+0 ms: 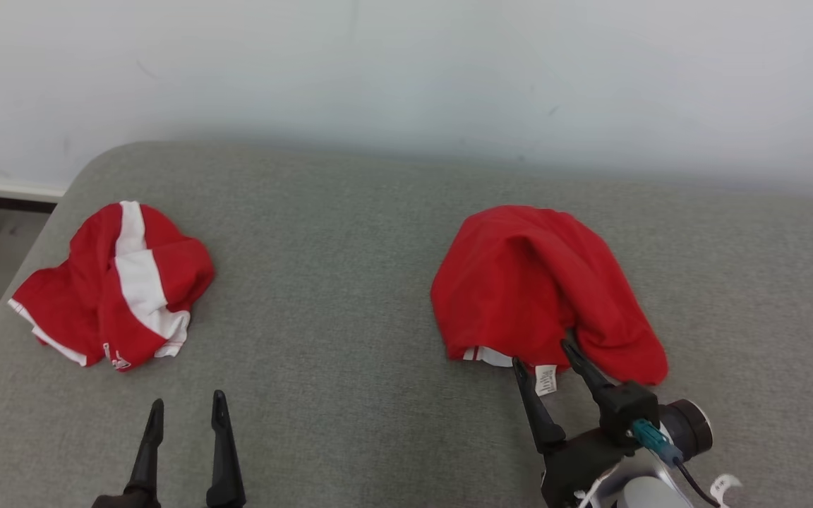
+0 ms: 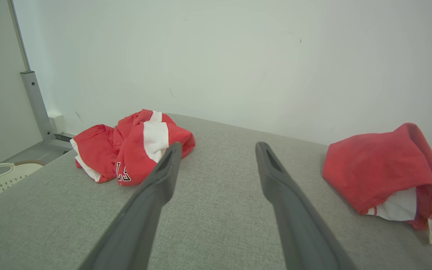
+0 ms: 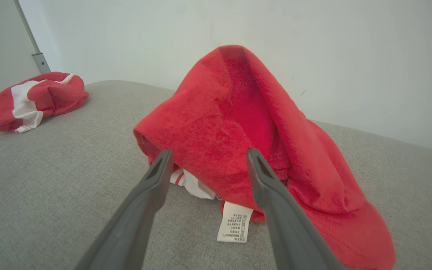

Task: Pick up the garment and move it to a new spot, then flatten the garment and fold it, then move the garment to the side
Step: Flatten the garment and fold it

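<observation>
Garment (image 1: pixel 533 282) (image 2: pixel 381 165) (image 3: pixel 238 123): a plain red knit piece, heaped in a rounded mound on the right half of the grey bench (image 1: pixel 336 282). Its near hem lies directly ahead of the right end effector (image 1: pixel 540 353) (image 3: pixel 209 151). The fingertips reach the hem, one on each side of a white care label (image 1: pixel 545 379) (image 3: pixel 234 221) that hangs out from under the cloth and lies flat on the bench. Whether the tips actually touch the fabric cannot be told.

Right end effector: the two long dark fingers stand fully spread and hold nothing. They are angled towards the garment's lower edge, where a strip of white lining with a red stripe shows beneath the red.

Left end effector (image 1: pixel 188 397) (image 2: pixel 219 144): also spread wide and empty, it hovers over bare bench at the near left, well apart from the garment.

Materials and shapes: the garment's surface is soft and matt, with one high ridge fold running from its peak down to a flattened lobe at the right. The bench covering is a fine woven grey textile with a rounded far-left corner. A second garment (image 1: pixel 117 282) (image 2: pixel 137 150) (image 3: pixel 32 99) is crumpled at the far left — red with broad white bands and white edging. A pale, smooth wall (image 1: pixel 406 70) stands behind.
</observation>
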Controlling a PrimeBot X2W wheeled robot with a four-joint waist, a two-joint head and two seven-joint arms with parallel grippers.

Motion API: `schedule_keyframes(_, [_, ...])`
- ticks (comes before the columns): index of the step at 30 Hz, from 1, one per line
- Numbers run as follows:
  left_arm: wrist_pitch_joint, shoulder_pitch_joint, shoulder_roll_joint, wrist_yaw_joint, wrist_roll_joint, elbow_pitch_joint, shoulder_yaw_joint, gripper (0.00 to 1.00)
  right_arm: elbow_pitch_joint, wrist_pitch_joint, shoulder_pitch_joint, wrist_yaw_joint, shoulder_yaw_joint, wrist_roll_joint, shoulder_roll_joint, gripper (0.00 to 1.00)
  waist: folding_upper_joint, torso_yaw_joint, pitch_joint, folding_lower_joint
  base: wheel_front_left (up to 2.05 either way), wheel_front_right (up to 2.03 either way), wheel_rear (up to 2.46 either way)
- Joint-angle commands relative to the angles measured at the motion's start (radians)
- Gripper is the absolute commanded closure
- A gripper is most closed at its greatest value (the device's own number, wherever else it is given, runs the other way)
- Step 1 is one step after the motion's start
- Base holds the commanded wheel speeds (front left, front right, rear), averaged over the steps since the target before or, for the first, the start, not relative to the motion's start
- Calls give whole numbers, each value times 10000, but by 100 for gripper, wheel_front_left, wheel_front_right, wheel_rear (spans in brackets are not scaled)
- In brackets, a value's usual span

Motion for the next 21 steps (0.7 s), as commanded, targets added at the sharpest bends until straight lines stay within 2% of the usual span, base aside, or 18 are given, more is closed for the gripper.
schedule_keyframes(1, [-35,-169,-7,-32,-46,49,-61,0,436,-7,-341,35,9,-260,-15,0,0,411,246,0,0,0,0])
schedule_keyframes(9, [-35,-578,-2,-89,-206,182,-386,0,2224,-8,-1525,35,-645,-1680,-117,0,0,1174,543,0,0,0,0])
schedule_keyframes(10, [-35,-613,-4,-92,-228,190,-390,0,2412,-8,-1541,35,-780,-1751,-110,15,0,1233,563,0,0,0,0])
schedule_keyframes(11, [-35,-632,-2,-94,-249,198,-396,0,2578,-7,-1605,35,-976,-1855,-104,60,0,1291,588,0,0,0,0])
schedule_keyframes(12, [-35,-630,-6,-110,-260,198,-386,0,2664,-7,-1710,35,-1114,-2003,-105,100,0,1330,607,0,0,0,0])
schedule_keyframes(16, [-35,-596,-4,-165,-259,225,-296,0,2676,-8,-1818,33,-1518,-2096,-66,100,0,1361,618,0,0,0,0])
schedule_keyframes(21, [-35,-456,-6,-191,-332,275,-148,0,1843,-8,-1461,35,-1484,-1574,-20,100,0,1145,473,0,0,0,0])
